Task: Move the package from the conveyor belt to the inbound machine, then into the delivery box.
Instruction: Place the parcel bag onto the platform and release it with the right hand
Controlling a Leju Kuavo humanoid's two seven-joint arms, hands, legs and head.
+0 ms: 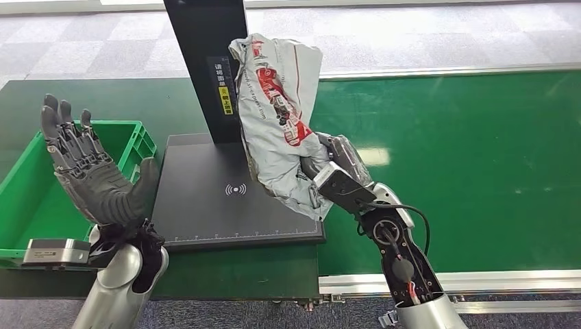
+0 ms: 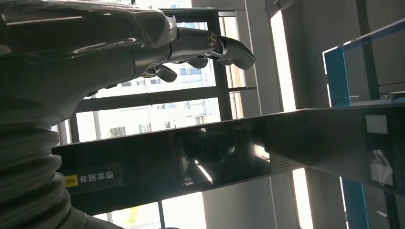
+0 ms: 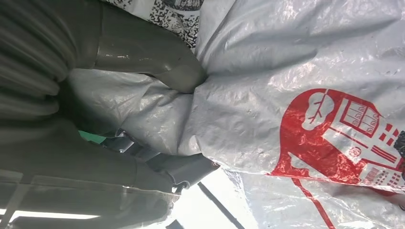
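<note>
R hand (image 1: 322,164) grips the package (image 1: 277,110), a crumpled grey poly bag w/ red print, fingers closed into its lower part. Right wrist view shows the thumb (image 3: 157,62) pressed into a fold of the bag (image 3: 296,71), darker fingers (image 3: 167,164) on the other side. Package is held upright above the scanner (image 1: 233,188), a black flat pad w/ a wireless mark, its top against the black post (image 1: 205,62) w/ a yellow label. Lower edge hangs over the pad's right side; touching or not, can't tell. Belt (image 1: 466,157), green, lies to the right of the scanner.

L hand (image 1: 92,171) is raised, palm toward the scanner, fingers apart & pointing up, holding nothing. It's over the green bin (image 1: 27,185) just left of the pad. Left wrist view: fingers (image 2: 224,47) extended, post (image 2: 191,157) behind.
</note>
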